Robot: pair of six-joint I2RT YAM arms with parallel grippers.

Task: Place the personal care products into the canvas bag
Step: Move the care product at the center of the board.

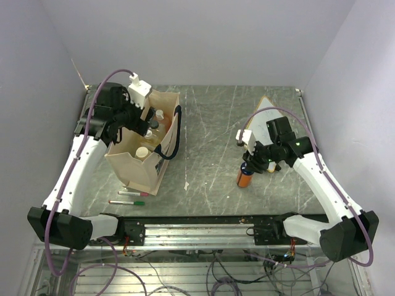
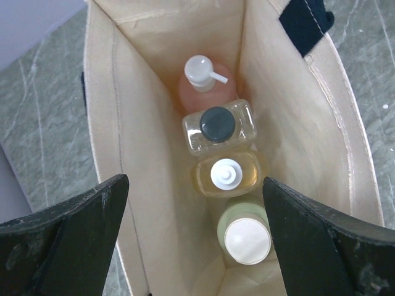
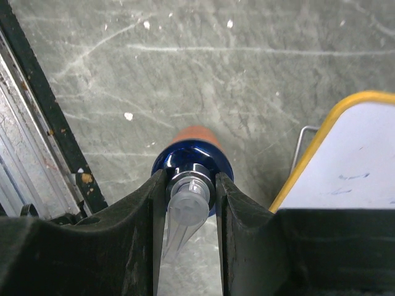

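Observation:
The beige canvas bag [image 1: 137, 165] stands open at the left with navy handles. In the left wrist view four bottles stand in the canvas bag [image 2: 154, 92]: salmon-pink with white cap [image 2: 200, 74], clear with black cap [image 2: 217, 123], amber with white cap [image 2: 224, 173], pale green with cream cap [image 2: 247, 239]. My left gripper [image 2: 194, 246] is open and empty above the bag's mouth; in the top view my left gripper [image 1: 146, 116] sits over it. My right gripper [image 1: 252, 161] is shut on the blue-white top of the orange bottle [image 1: 245, 177], upright at the table; the right wrist view shows the gripper [image 3: 190, 185] clamping the orange bottle [image 3: 194, 137].
A red marker [image 1: 133, 193] and a green marker [image 1: 126, 201] lie in front of the bag. A wood-framed whiteboard [image 1: 262, 114] lies behind my right arm, its yellow edge [image 3: 315, 154] close beside the bottle. A metal rail [image 1: 197, 228] runs along the near edge.

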